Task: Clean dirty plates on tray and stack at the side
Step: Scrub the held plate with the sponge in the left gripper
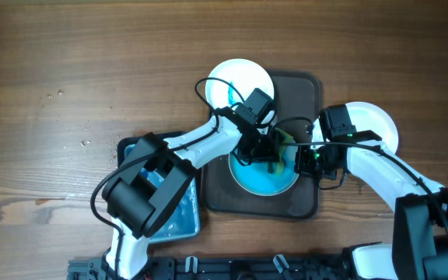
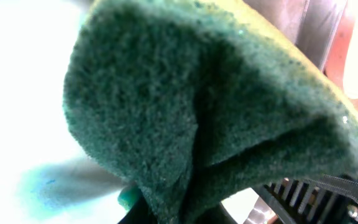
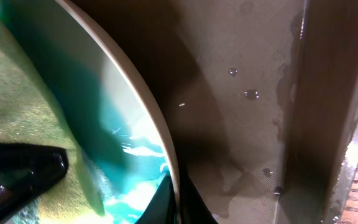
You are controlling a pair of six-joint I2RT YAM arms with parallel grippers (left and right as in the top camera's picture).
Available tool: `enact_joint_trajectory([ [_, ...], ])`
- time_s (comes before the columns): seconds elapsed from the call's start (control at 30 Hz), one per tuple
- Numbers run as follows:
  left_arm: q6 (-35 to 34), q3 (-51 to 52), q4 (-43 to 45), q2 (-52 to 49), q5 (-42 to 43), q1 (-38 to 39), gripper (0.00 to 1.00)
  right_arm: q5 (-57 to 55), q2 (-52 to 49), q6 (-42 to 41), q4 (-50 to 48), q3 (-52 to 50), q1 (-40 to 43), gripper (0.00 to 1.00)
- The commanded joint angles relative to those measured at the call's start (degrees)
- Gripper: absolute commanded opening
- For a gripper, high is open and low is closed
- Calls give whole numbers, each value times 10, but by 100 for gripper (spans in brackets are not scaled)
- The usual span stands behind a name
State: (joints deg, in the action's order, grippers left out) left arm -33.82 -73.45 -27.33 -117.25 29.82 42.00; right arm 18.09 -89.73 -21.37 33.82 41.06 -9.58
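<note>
Overhead view, left to right: a blue bin (image 1: 185, 210) sits at lower left of the wooden worktop, partly under the left arm. That arm reaches to mid-frame, where the left end effector (image 1: 264, 148) is clamped on a folded green sponge (image 1: 284, 141) over a blue plate (image 1: 259, 180). The plate lies in the middle of a dark tray (image 1: 302, 198). At the plate's right edge, the right end effector (image 1: 308, 161) appears pinched on the rim. A white plate (image 1: 236, 78) overlaps the tray's upper left corner, and a second white plate (image 1: 376, 120) lies right of the tray.

In the left wrist view the sponge (image 2: 197, 112) fills the frame, creased down its middle. In the right wrist view the plate's rim curves past water beads on the tray (image 3: 241, 124).

Scrubbing looks like the step in hand. To do it well, keep the rim hold firm, since the wet tray is likely slippery. Press the scouring face flat and sweep overlapping circles out to the rim, stopping short of the right fingers.
</note>
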Motion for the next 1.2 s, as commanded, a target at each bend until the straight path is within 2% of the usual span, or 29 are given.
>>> enact_joint_trajectory([
  [0.0,13,8,-3,-29,49,15,14,-31,-14,4,2,-6,-2,4],
  [0.07,28,8,-23,-29,-10,7,8,-30,-14,4,3,-6,-2,4],
  [0.17,28,4,-76,-28,-161,-19,4,-30,-14,4,3,-6,-2,4],
  [0.33,51,-3,-129,-27,-340,-73,4,-30,-14,4,3,-6,-2,4],
  [0.47,52,-6,-149,-26,-412,-86,4,-31,-14,4,3,-6,-2,4],
  [0.67,50,-6,-177,-26,-455,-73,4,-31,-14,5,3,-6,-2,4],
  [0.77,47,-6,-196,-26,-397,-67,4,-31,-14,5,3,-6,-2,4],
  [0.83,55,-6,-201,-26,-284,-65,4,-31,-14,4,3,-6,-2,4],
  [0.93,95,-6,-186,-27,-39,-64,4,-31,-14,4,3,-6,-2,4],
  [1.0,99,-6,-167,-27,61,-60,4,-31,-14,5,3,-6,-2,4],
  [1.07,99,-6,-146,-27,110,-50,4,-31,-14,5,3,-6,-2,4],
  [1.17,99,-6,-118,-27,117,-21,5,-30,-14,5,3,-6,-2,4],
])
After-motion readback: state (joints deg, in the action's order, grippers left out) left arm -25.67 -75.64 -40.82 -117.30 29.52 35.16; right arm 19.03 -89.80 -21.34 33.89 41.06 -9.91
